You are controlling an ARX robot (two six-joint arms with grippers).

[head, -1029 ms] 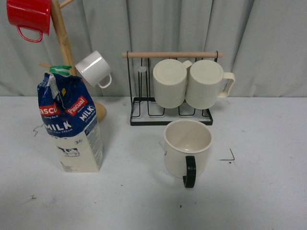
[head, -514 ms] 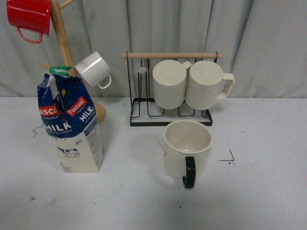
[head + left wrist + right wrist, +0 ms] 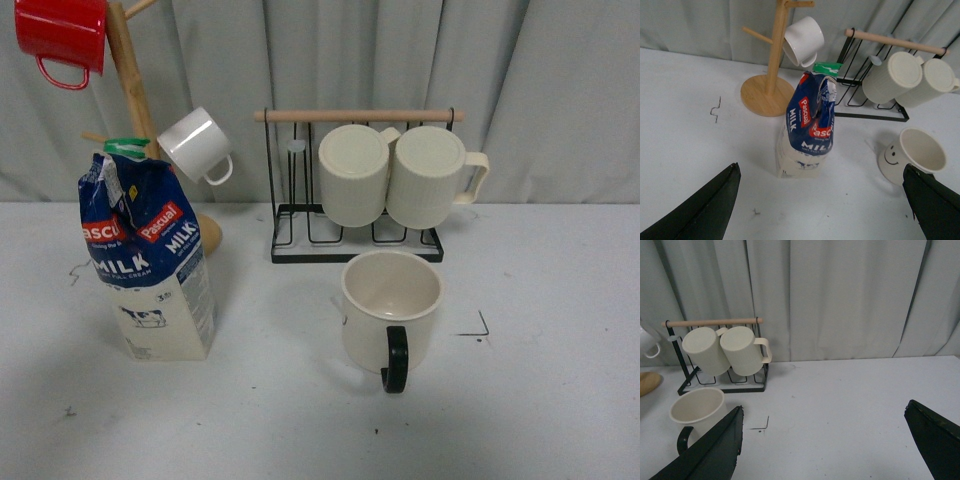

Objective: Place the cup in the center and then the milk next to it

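I face a pale grey-green curtain (image 3: pixel 560 80) that hangs in soft vertical folds across the whole back of the scene. From my right wrist, a darker seam runs down one fold on the far right. The curtain's lower edge meets the far side of a white table (image 3: pixel 560 400), which fills the lower half of my front view. The tabletop is matte and plain, with a few small black marks: a corner mark (image 3: pixel 478 326) right of centre, a squiggle (image 3: pixel 74 270) near the left edge, and a tiny speck (image 3: pixel 68 410) nearer to me. The light is even and diffuse, probably from above, and casts only faint, soft-edged shadows.
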